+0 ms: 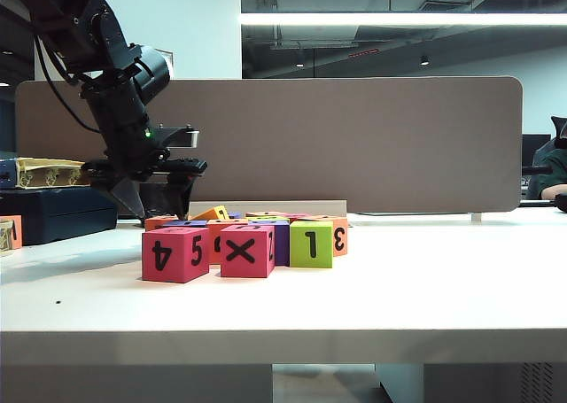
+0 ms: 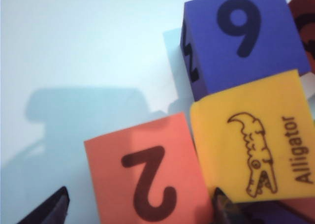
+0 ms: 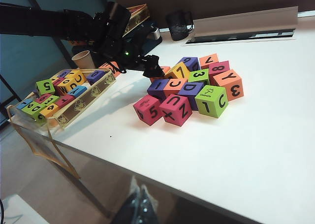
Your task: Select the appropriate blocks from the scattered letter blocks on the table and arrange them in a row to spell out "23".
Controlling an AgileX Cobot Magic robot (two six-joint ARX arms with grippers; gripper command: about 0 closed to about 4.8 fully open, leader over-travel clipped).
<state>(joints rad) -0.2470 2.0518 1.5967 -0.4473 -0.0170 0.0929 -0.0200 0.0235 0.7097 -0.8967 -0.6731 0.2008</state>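
Left gripper (image 2: 140, 207) open, jaws straddling orange "2" block (image 2: 147, 177) on tabletop (image 2: 88, 47). Right gripper out of view; state unknown.

A grey-brown divider panel (image 1: 354, 146) stands behind; a ceiling strip light (image 1: 403, 19) glows, perhaps an office

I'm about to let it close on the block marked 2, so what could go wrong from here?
The left gripper hangs open around the orange 2 block, but the yellow Alligator block presses against that block's side, right at one finger, so closing may catch or shove it. The purple 9 block sits close behind and could be nudged too.
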